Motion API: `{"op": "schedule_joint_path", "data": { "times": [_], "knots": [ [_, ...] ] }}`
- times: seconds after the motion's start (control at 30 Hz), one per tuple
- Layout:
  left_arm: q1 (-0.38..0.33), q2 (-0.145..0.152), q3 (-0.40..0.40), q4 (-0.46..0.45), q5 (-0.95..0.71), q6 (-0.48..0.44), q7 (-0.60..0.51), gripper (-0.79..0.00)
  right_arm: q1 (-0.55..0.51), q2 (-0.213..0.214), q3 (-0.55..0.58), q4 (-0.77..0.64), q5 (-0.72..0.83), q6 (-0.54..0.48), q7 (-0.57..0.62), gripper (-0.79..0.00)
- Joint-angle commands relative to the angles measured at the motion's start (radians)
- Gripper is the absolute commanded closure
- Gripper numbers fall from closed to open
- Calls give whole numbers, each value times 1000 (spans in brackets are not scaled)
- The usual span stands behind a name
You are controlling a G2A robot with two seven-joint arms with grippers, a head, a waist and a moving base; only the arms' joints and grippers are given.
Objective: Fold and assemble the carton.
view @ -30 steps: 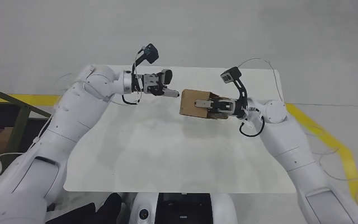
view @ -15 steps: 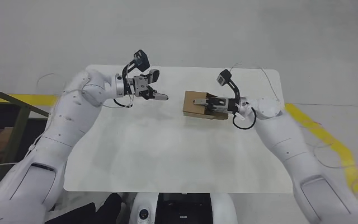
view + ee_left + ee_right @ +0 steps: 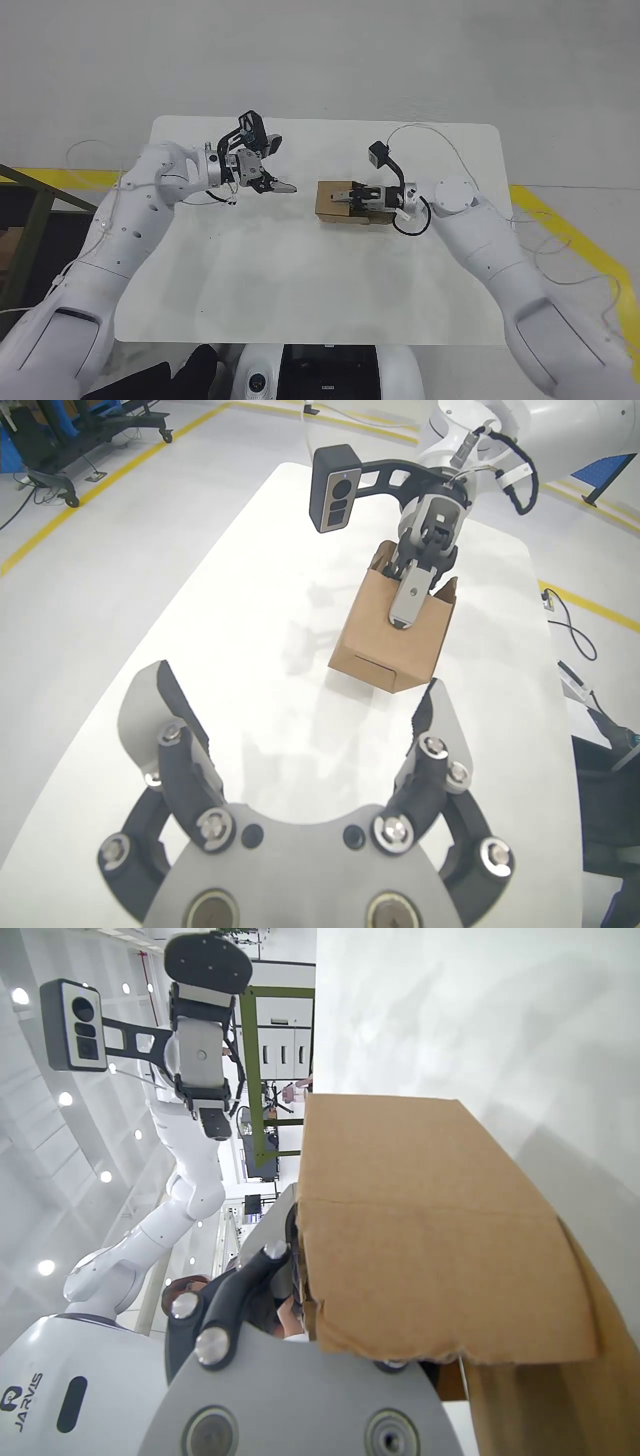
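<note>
**A:** What is the carton (image 3: pixel 350 203) made of?

**B:** Plain brown cardboard, matte, folded into a rectangular box. The wall edge seen from the right wrist is ragged and torn. The closed end has a narrow slit across it.

**A:** And the rest?

**B:** The table (image 3: pixel 300 290) is white and smooth, slightly glossy, with rounded corners. The end effector fingers are silver metal plates with black pads.

**A:** Counts?

**B:** One carton, one table, two end effectors.

**A:** Where does the carton sit, and how does it point?

**B:** Seen from above, it is just off the table's centre, between 1 and 2 o'clock. Its long axis runs from 9 to 3 o'clock. The closed end faces 9 o'clock and the open end faces 3 o'clock. I cannot tell whether its underside lies flat on the table.

**A:** The right end effector (image 3: pixel 402 600)?

**B:** It enters from the 3 o'clock end and pinches the carton's upper wall, with one finger on the outside and the other inside.

**A:** And the left end effector (image 3: pixel 297 675)?

**B:** It is spread wide and holds nothing. It sits above the table at about 9 o'clock of the carton, near it but apart, and faces the closed end.
</note>
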Motion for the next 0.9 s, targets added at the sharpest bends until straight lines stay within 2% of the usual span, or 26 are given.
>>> {"op": "schedule_joint_path", "data": {
  "times": [0.0, 0.13, 0.17, 0.23, 0.27, 0.3, 0.33, 0.57, 0.87],
  "knots": [
    [2, 0, 0, -1, 29, 21, 1, -785, 5, -9, -6, 22, 2, -1, -2, 0],
    [1, -5, 6, 9, 57, 48, 22, -785, 11, -25, -18, 55, 1, -3, -2, -58],
    [0, -7, 8, 14, 59, 49, 27, -785, 12, -30, -21, 63, 1, -4, -2, -95],
    [-4, -10, 13, 21, 65, 50, 34, -785, 15, -37, -25, 77, 2, -7, -2, -219],
    [-5, -11, 14, 23, 68, 51, 39, -785, 16, -41, -26, 85, 1, -9, -3, -329],
    [-5, -12, 15, 26, 71, 51, 44, -785, 18, -44, -27, 91, 0, -12, -5, -760],
    [-6, -13, 16, 28, 74, 51, 47, -785, 19, -47, -27, 98, -1, -15, -6, -785],
    [-4, -14, 11, 36, 89, 42, 67, -785, 25, -49, -10, 129, -12, -38, 0, -785],
    [13, -10, 4, 9, 167, 12, 103, -785, -11, -10, 62, 76, -18, -82, 31, -785]
  ]
}}
